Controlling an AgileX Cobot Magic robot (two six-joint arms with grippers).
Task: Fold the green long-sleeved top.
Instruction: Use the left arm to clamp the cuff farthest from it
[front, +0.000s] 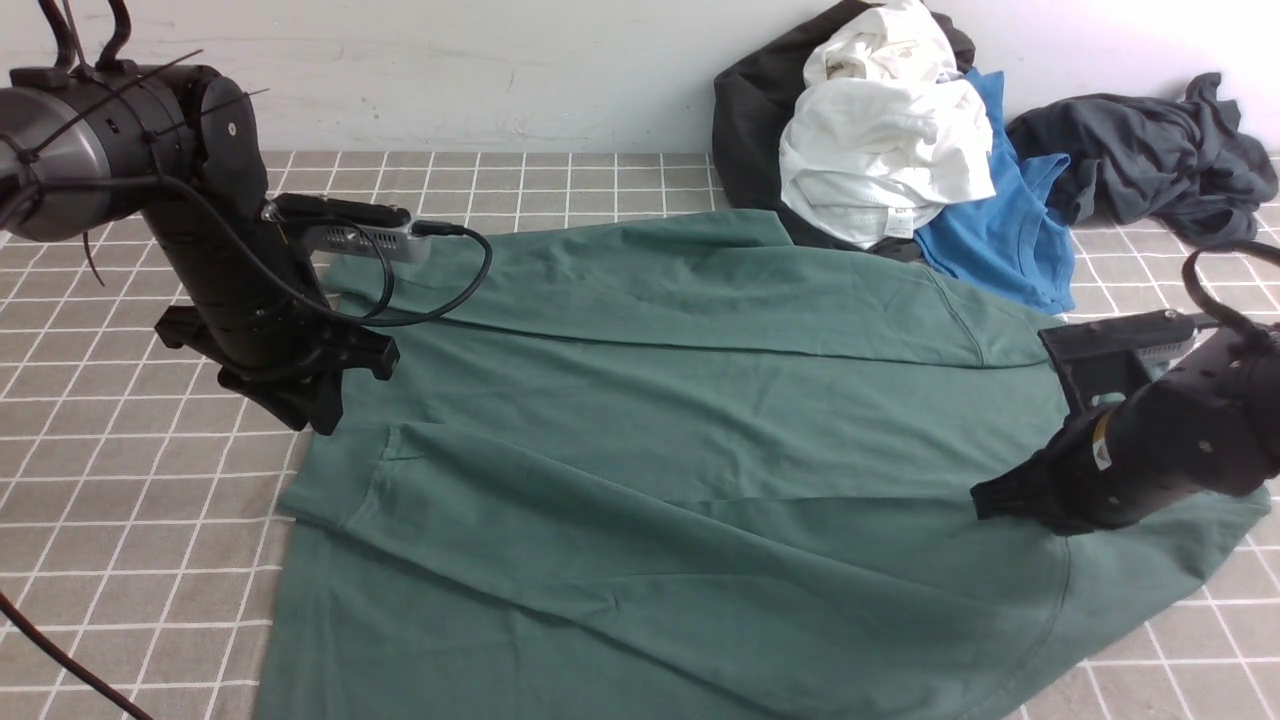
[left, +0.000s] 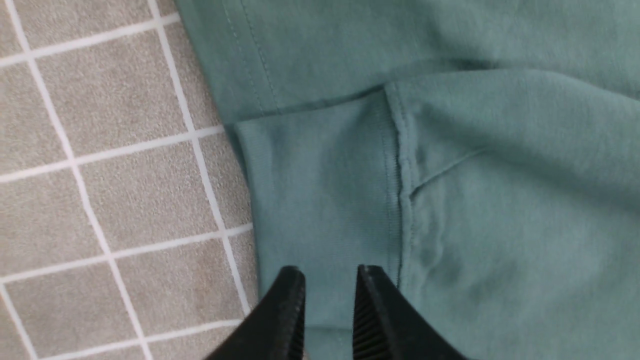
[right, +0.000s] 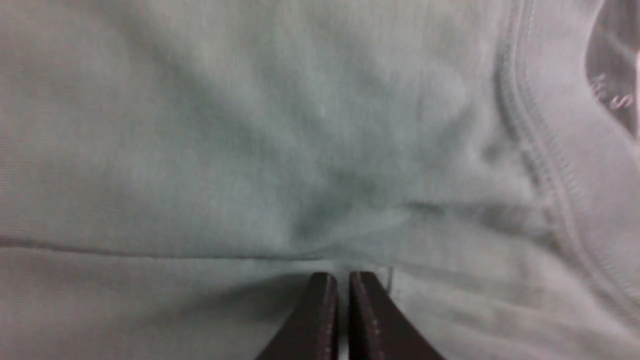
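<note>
At the left, the left arm (front: 240, 220) reaches in over the grey tabletop (front: 130, 470) with its white grid lines. Its end effector (left: 330, 275) is partly open, with a modest gap between the fingertips and nothing gripped, above the left edge of the green top (front: 700, 400).

The green top lies spread across the middle of the tabletop, from beneath the left end effector to beyond the right one, and runs out of the front view at the near edge. Along its far side, a long strip of cloth lies over the layer below, with a curved seam towards its right end. Nearer, another layer slants from the left edge down towards the near right, with soft creases and a seamed band at its left end.

Behind the top, right of centre, a black garment (front: 750, 130) lies with a white garment (front: 880, 150) bunched on it. Just right of these is a blue t-shirt (front: 1010, 220), near the green top's far edge, and then a crumpled dark grey garment (front: 1150, 150).

At the right, the right end effector (right: 339, 277) is down at the green top, its fingers closed almost together; I cannot tell whether any cloth is pinched between them
</note>
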